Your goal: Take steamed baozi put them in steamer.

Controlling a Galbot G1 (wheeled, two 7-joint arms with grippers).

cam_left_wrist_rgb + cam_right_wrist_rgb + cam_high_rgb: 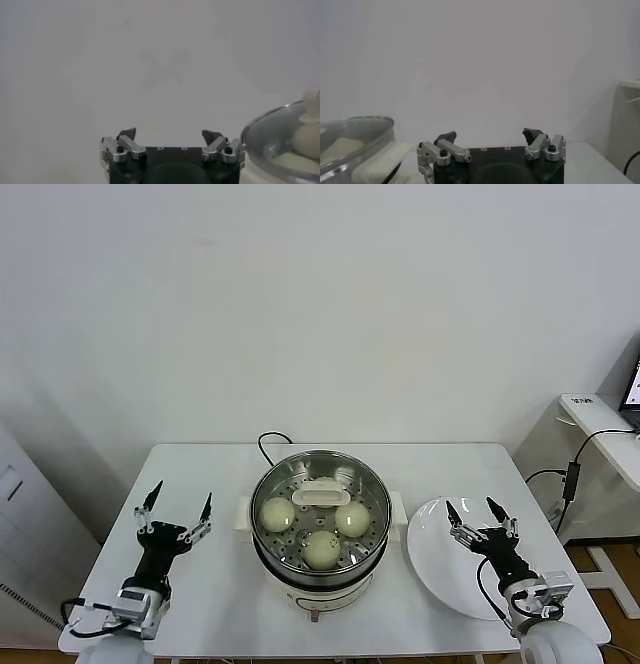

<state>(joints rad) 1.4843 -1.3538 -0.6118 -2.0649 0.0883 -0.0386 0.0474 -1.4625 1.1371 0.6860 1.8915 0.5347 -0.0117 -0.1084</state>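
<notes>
The steamed baozi point(277, 513) sit inside the steamer point(320, 529) in the middle of the table point(210, 584). I can count three buns in there. One is on my left side of the tray, one point(352, 519) is on my right side, and one point(321, 549) is closest to me. There is also a white handle-like thing point(320, 494) at the back of the pot, and something clear and round seems to lie over the pot, maybe a lid. I cannot tell if a fourth bun is hiding under that part.

The white plate point(440, 569) on the right has no buns on it. So I think the job is nearly done or all done. If one more bun is left, I cannot see it anywhere on the table.

My left gripper point(178, 506) hangs over the table to the left of the steamer, well apart from it. Its fingers point(126, 134) are spread wide and hold nothing.

My right gripper point(478, 511) hangs over the plate on the right. Its fingers point(445, 137) are spread wide too. They hold nothing, and I do not see them touching the plate.
</notes>
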